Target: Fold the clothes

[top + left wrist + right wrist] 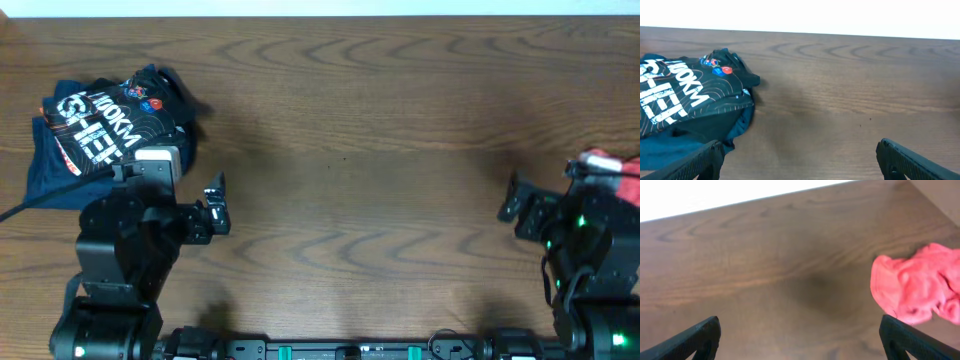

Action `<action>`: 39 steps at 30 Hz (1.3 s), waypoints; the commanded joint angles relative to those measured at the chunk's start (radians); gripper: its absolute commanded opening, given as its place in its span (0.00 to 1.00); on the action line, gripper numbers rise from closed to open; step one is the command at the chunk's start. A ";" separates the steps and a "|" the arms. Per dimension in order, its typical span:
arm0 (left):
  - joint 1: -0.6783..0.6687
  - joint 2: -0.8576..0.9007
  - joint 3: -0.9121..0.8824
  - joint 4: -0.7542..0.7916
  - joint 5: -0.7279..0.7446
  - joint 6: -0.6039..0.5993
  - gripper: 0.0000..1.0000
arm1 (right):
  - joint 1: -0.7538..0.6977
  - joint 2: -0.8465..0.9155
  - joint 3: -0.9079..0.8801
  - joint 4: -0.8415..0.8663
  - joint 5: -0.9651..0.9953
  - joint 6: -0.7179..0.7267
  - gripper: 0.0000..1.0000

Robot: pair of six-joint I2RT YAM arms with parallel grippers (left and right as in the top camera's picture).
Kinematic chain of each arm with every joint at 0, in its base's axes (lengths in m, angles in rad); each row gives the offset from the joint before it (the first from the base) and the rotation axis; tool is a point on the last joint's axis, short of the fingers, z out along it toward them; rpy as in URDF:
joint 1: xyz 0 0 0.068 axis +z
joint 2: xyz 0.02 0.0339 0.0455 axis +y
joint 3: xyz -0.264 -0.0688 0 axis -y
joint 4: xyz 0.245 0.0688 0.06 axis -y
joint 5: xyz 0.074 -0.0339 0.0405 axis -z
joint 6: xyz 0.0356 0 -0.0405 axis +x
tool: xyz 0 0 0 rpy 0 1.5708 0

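Tabletop first: you have a brown wood-grain table (380, 150) with a wide bare stretch across its middle. Your left arm (120, 250) stands at the near left edge and your right arm (590, 260) at the near right, well apart from each other.

You find the black shirt (100, 135) at the far left of the table as a loose, rumpled bundle. Its white print (670, 95) faces up and dark blue fabric shows along its lower edge. In the overhead view the left arm covers the bundle's near corner. You cannot tell whether they touch.

You find a red cloth (917, 287) crumpled at the right edge of the table, just beside the right arm.

Your left gripper (800, 155) is released: its fingers stand wide apart over bare wood, to the right of the shirt, with nothing between them. Your right gripper (800, 330) is likewise spread and empty, with the red cloth off to its right.
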State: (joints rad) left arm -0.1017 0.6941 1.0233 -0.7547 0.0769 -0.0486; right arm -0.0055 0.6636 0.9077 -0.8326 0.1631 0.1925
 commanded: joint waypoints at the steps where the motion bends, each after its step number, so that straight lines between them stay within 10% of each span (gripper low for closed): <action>1: -0.001 -0.003 -0.006 0.000 -0.011 0.002 0.98 | -0.008 -0.019 -0.008 -0.056 0.024 -0.014 0.99; 30: 0.000 -0.001 -0.006 0.000 -0.011 0.002 0.98 | -0.007 -0.069 -0.031 -0.305 0.009 -0.014 0.99; 39: -0.001 -0.001 -0.006 0.000 -0.011 0.002 0.98 | -0.006 -0.307 -0.284 0.021 -0.113 -0.106 0.99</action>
State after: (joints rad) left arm -0.1017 0.6937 1.0210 -0.7574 0.0742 -0.0486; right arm -0.0055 0.4149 0.7158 -0.8639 0.1295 0.1604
